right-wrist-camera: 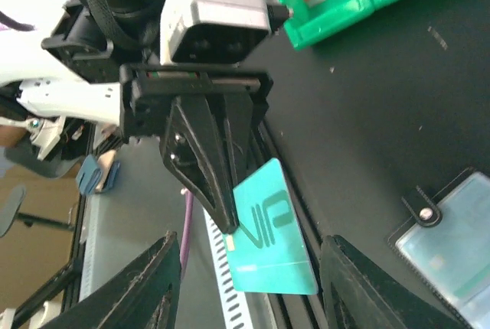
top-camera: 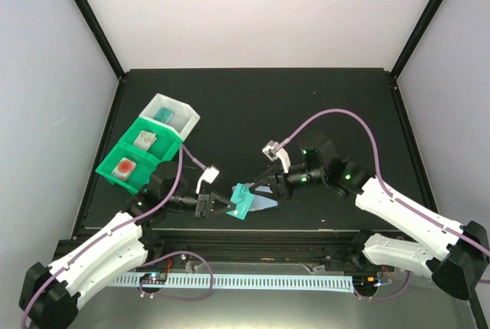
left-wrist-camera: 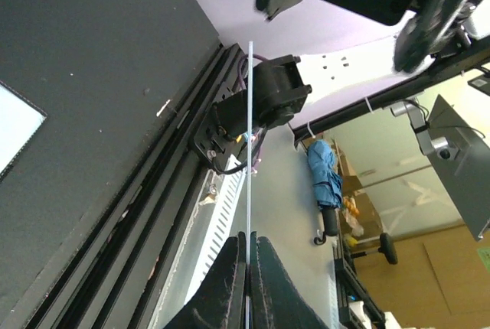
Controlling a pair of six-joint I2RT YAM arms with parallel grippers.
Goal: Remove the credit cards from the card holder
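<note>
A teal card (right-wrist-camera: 272, 241) hangs just left of the holder (right-wrist-camera: 448, 245), which lies flat, clear pockets up. The left gripper (right-wrist-camera: 230, 222) is clamped on the card, pinching only a strip by one edge. The right gripper (right-wrist-camera: 251, 241) stands open and empty, both fingers above the card. Risk: so slight a grip may let the card twist or slip, and the card could clip a right finger when it moves off.

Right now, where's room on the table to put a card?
The far table is bare, from the bins across to the right edge. Crowded near middle: left gripper, right gripper, teal card, card holder.
</note>
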